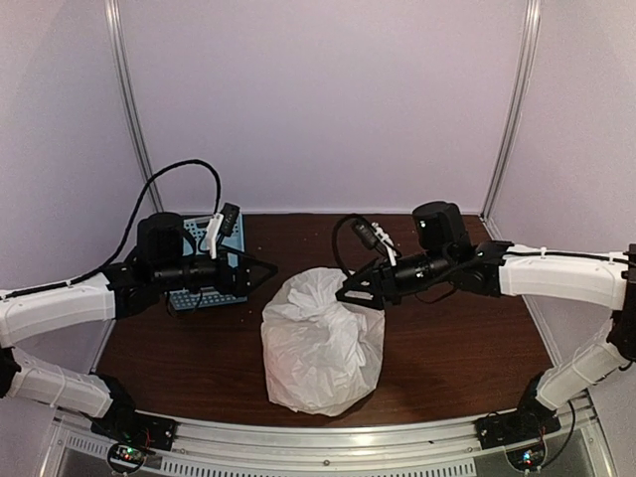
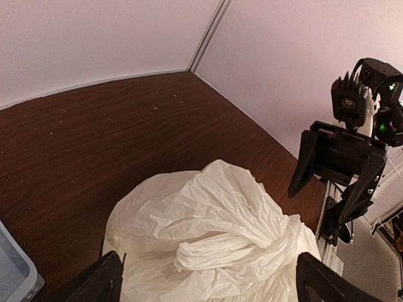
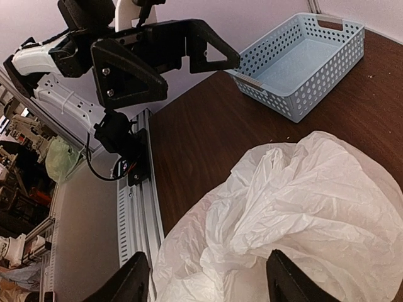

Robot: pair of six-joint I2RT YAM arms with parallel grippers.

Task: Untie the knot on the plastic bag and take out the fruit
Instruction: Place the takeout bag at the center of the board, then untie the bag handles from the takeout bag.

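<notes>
One plastic bag (image 1: 320, 348), tied shut, contents hidden. One knot (image 2: 217, 245) on the bag's top. Left gripper (image 1: 262, 272) just left of the bag, right gripper (image 1: 360, 296) by its upper right; both reach inward level, jaws spread, holding nothing. One blue basket (image 3: 315, 88) beyond the bag, to its left.

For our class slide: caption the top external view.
Left gripper and right gripper, both open, flank the plastic bag.
</notes>
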